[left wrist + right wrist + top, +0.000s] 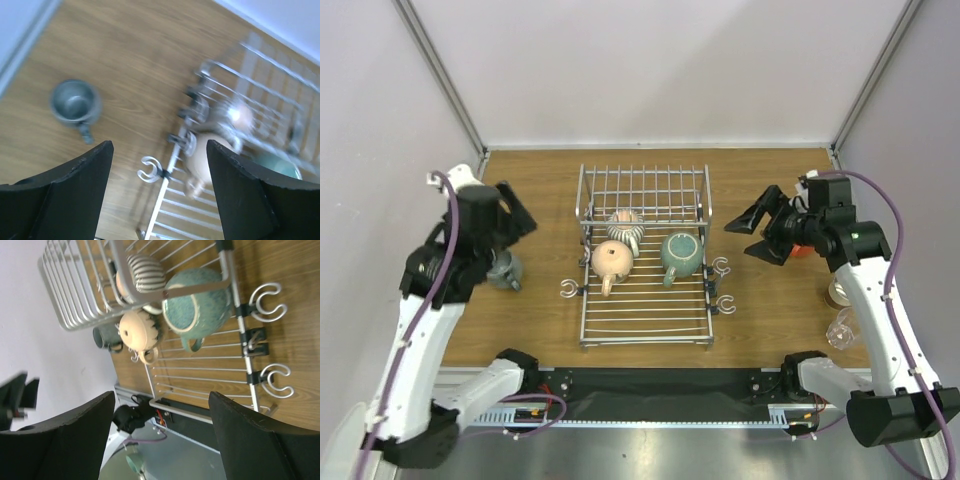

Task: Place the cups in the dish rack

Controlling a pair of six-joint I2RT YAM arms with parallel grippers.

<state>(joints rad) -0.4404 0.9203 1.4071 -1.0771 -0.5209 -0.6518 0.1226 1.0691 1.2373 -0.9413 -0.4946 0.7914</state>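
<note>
cups are to go into the dish rack [645,322], the largest thing on the table [780,180]. it is set at the middle, where it can be reached by both arms. its raised back of upright wires is turned away from the arm bases. the flat slatted part is open toward them, which is judged to ease loading from the near side.

the left gripper [520,212] is held over the left of the table, jaws spread wide with nothing between them. the right gripper [745,238] is held just right of the rack, likewise released and empty.

three cups are already lodged in the rack near the raised back: a teal cup [681,254], a beige cup [612,262] and a ribbed silver cup [625,228]. all seem to be tipped bottom-up or on their sides, as for draining. a grey mug [505,270] is set on the table close by the left gripper, so it is judged the next to be picked. small hooks [722,266] are fixed to the rack's sides, and nothing is hung on them.

only from the top camera are a half-hidden cup [838,292] and a clear glass [842,328] made out, on the table by the right arm. only from the left wrist is the grey mug [74,101] shown upright and empty, though the rack is blurred there. only from the right wrist is the ribbed silver cup [145,272] seen lying right against the raised back.
</note>
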